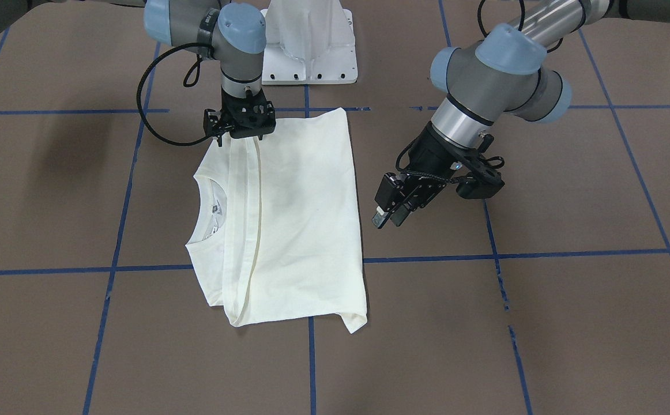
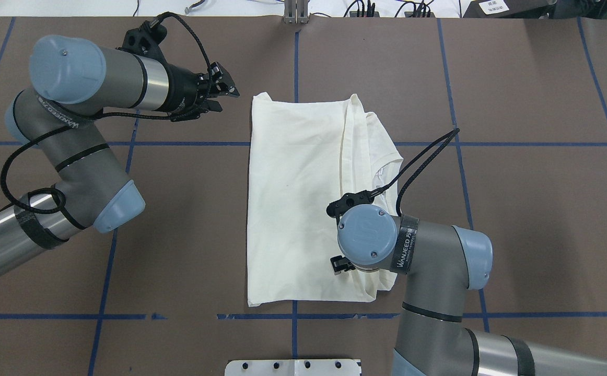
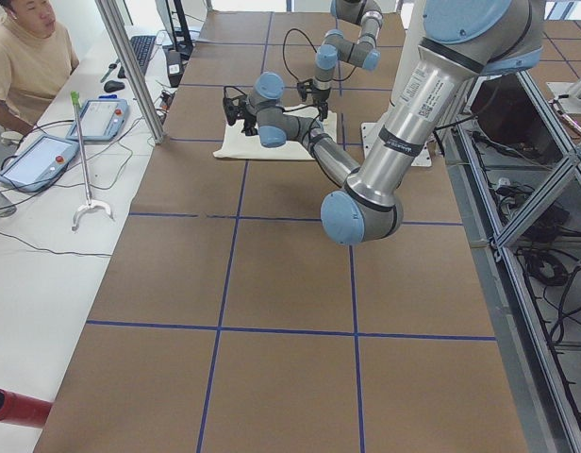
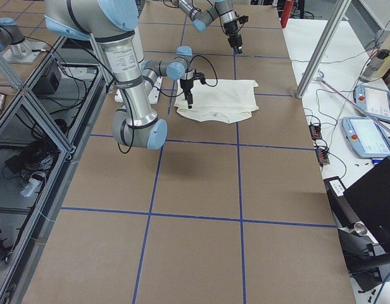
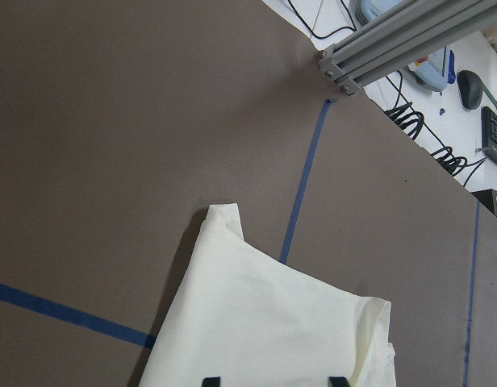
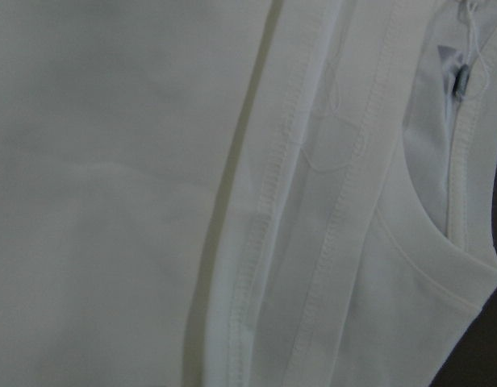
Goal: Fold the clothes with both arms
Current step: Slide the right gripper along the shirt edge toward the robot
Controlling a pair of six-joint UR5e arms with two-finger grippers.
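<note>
Table top is plain brown paper-looking stuff with a blue tape grid all over it. In the left side view there's a white desk along the left edge, a keyboard up top, and a silver frame post right beside it. Lighting's bright and even.

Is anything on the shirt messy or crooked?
A little. One corner of the shirt pokes out in a point on the side away from the robot, and the layers by the collar don't line up. Nothing looks torn or spilled.
</note>
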